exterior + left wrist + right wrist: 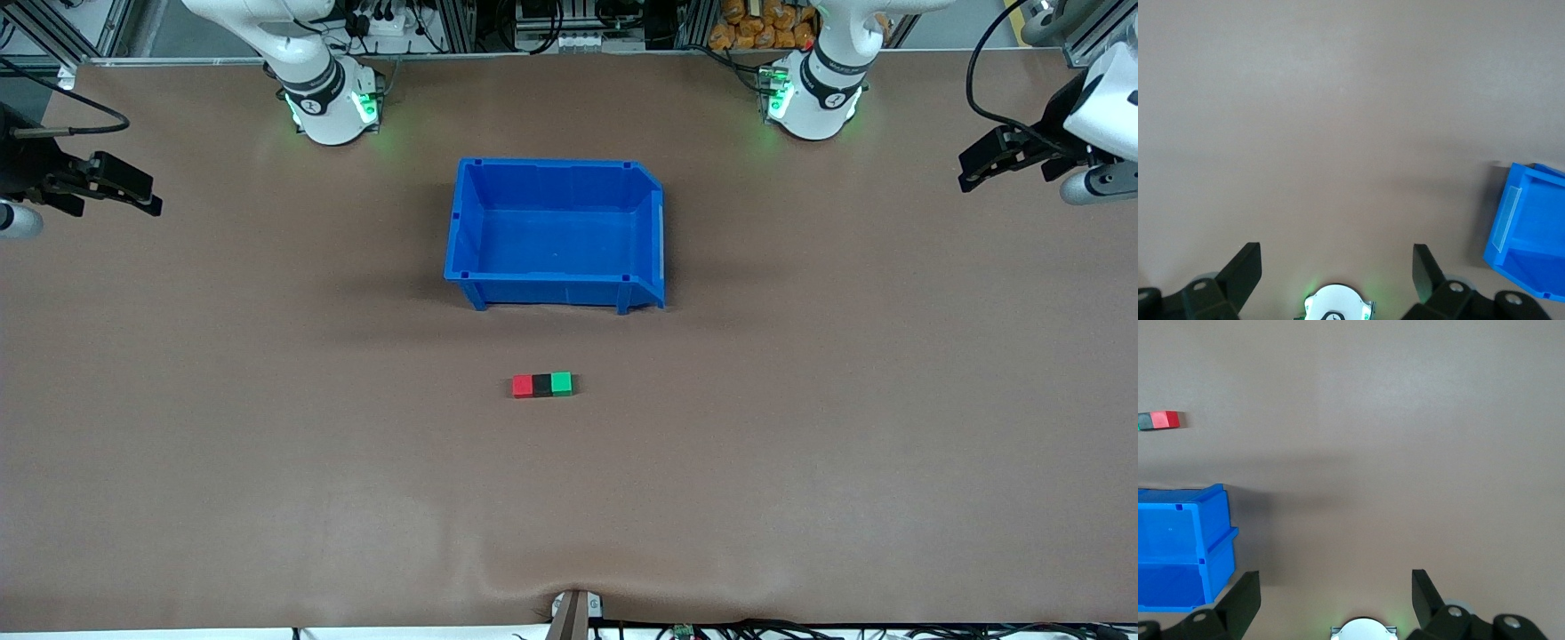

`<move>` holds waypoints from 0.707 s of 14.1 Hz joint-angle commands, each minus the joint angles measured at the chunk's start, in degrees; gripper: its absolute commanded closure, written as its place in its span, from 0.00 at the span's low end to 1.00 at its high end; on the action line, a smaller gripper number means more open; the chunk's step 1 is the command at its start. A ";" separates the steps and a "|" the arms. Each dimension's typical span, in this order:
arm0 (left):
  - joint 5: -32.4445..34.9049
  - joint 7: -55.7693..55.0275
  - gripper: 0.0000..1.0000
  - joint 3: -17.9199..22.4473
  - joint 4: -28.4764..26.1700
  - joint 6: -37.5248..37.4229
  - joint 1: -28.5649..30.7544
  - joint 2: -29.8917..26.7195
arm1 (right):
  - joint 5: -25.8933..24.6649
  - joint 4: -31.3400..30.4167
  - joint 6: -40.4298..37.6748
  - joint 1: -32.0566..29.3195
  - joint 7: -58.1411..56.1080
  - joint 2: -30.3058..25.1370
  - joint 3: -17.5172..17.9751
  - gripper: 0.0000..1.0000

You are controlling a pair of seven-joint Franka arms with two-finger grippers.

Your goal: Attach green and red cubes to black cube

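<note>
While the black cube [542, 385] sits flanked by the red cube [523, 386] and green cube [561, 383], touching in one row, my joining looks done

That row lies on the counter [800, 427], nearer the front camera than the blue bin [462, 231]. My left claw [1000, 160] and right claw [111, 185] hang spread and empty over their own ends, both waiting; best I keep clear and not nudge the row

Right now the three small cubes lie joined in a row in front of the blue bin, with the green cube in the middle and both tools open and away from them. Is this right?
Not quite: the black cube is in the middle, between the red cube and the green cube; the front view shows it. The rest holds: the row lies nearer the camera than the blue bin, and the left tool and right tool are open, away.
</note>
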 commanded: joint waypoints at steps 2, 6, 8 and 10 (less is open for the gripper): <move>0.03 6.48 0.00 -0.13 0.33 0.59 1.46 -1.13 | 0.03 -0.58 0.25 0.16 0.85 -0.62 -0.10 0.00; -1.19 7.82 0.00 -0.13 1.47 0.59 1.65 -0.96 | 0.12 -0.58 0.25 0.16 0.85 -0.62 -0.02 0.00; -3.82 6.77 0.00 0.04 2.87 0.51 1.91 -0.26 | 0.12 -0.58 0.25 0.07 0.85 -0.62 -0.10 0.00; -3.92 6.32 0.00 0.22 3.23 0.16 2.44 -0.17 | 0.03 -0.58 0.25 0.16 0.85 -0.62 -0.10 0.00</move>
